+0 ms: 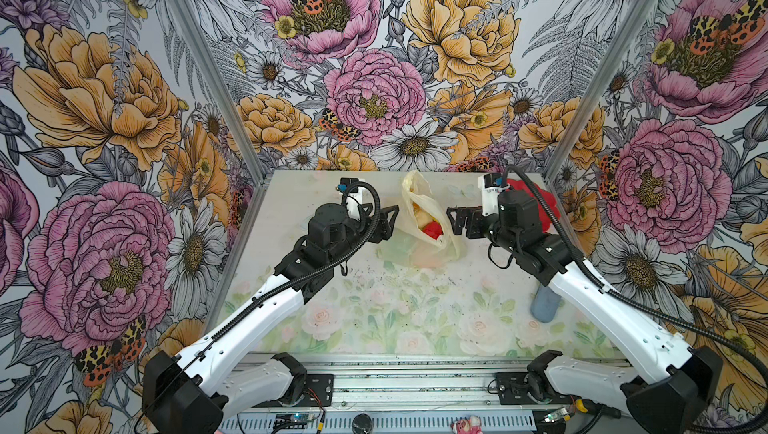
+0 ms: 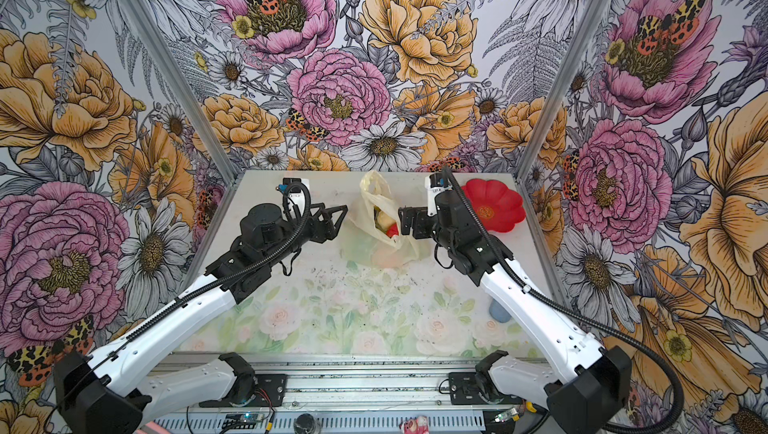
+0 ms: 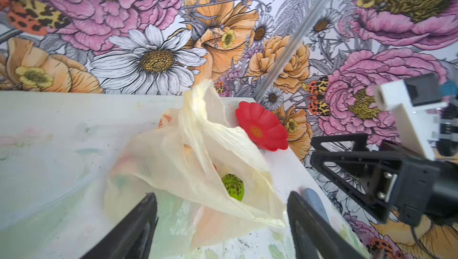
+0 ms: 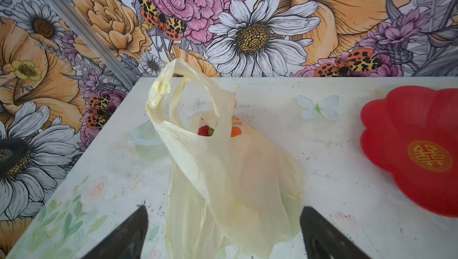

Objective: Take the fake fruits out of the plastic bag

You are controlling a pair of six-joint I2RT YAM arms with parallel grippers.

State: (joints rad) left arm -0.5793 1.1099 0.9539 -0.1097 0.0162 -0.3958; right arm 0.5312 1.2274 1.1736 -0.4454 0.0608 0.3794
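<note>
Fingers on both arms stand spread, grasping nothing. In both top views the left fingers [image 1: 390, 212] sit at nine o'clock of the one plastic bag [image 1: 415, 199], the right fingers [image 1: 459, 220] at three o'clock; the bag lies toward twelve o'clock on the bench [image 1: 374, 307]; two fake fruits [image 1: 432, 230] show at its mouth, one red, one cream; the one red plate [image 2: 494, 203], at two o'clock, holds none. Left wrist view: one speckled green fruit [image 3: 233, 187] sits inside the bag. Right wrist view: a red piece [image 4: 203, 130] and a green bit show inside. Judging by this, no fruit is out yet; all remain, their total uncountable.
</note>
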